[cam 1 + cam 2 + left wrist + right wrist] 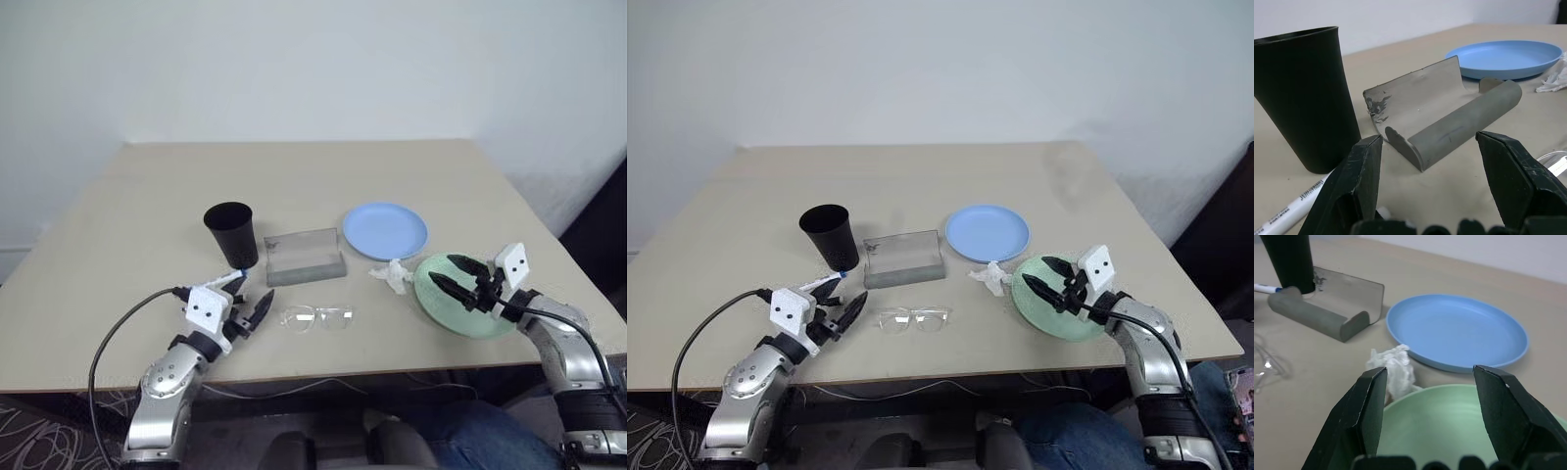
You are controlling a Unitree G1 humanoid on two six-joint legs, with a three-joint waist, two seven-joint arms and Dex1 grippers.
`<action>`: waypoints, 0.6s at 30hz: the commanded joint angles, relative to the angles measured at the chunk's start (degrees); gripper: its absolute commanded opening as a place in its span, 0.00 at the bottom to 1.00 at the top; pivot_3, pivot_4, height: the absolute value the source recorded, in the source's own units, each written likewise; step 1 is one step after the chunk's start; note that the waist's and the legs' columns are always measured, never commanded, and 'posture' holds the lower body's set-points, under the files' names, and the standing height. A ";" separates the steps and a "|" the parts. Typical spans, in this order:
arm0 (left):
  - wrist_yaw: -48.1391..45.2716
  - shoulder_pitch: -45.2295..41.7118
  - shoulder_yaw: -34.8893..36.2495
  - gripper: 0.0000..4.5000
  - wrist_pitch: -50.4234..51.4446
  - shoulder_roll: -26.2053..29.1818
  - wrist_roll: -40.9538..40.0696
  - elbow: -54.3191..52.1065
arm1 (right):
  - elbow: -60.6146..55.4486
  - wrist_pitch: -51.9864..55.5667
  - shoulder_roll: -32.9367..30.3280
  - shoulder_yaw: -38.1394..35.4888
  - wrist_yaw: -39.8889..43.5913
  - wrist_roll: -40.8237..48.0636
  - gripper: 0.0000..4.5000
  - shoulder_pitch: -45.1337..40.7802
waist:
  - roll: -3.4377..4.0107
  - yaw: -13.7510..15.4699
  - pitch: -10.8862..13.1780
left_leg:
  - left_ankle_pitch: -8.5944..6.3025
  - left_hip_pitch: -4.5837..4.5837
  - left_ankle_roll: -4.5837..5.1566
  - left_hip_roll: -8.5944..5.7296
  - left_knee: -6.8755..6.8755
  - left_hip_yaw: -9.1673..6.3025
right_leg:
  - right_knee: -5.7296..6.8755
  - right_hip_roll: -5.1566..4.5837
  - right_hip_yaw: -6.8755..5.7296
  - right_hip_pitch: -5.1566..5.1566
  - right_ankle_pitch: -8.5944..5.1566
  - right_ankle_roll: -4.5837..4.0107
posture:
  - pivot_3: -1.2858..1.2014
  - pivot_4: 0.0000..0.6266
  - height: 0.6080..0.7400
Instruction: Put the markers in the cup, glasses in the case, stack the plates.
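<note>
The black cup (230, 233) stands upright left of the open grey case (306, 257). A white marker (1290, 210) with a blue cap (1266, 288) lies at the cup's base, partly hidden under my left gripper (250, 302). That gripper is open and empty, pointing at the case. The clear glasses (315, 317) lie just right of it, near the front edge. The light blue plate (385, 230) sits right of the case. My right gripper (451, 274) hovers open over the far left part of the mint green plate (460, 296), holding nothing.
A crumpled white tissue (394, 276) lies between the two plates, touching the green plate's rim. The green plate sits close to the table's (294, 176) front right edge. Behind the objects the tabletop runs bare to the wall.
</note>
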 commanded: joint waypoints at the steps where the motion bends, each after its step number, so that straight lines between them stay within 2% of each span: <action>1: -1.08 -2.15 1.14 0.71 -2.54 0.84 -0.53 1.55 | -4.34 1.21 0.32 -0.63 -1.25 1.31 0.68 0.06 | -0.01 0.00 0.00 | 0.00 0.00 0.00 0.00 0.00 0.00 | 0.00 0.00 -0.01 0.00 0.00 0.00 | 0.52 0.00 0.86; 11: -3.01 -3.78 0.58 0.71 -2.54 1.66 -0.91 2.21 | -10.56 7.96 0.58 0.43 -5.38 1.36 0.68 0.33 | -0.02 0.00 0.00 | 0.00 -0.02 0.00 0.03 -0.11 0.01 | -0.03 0.00 -0.01 -0.06 0.00 0.00 | 0.52 0.00 0.86; 18: -7.41 -5.40 -2.75 0.71 0.80 1.15 -3.71 -0.38 | -15.39 20.01 -3.26 2.29 -8.39 0.05 0.68 0.17 | -0.02 0.01 0.00 | -0.01 -0.04 -0.01 0.02 -0.11 0.01 | -0.07 -0.02 -0.02 -0.06 -0.01 0.01 | 0.52 0.00 0.86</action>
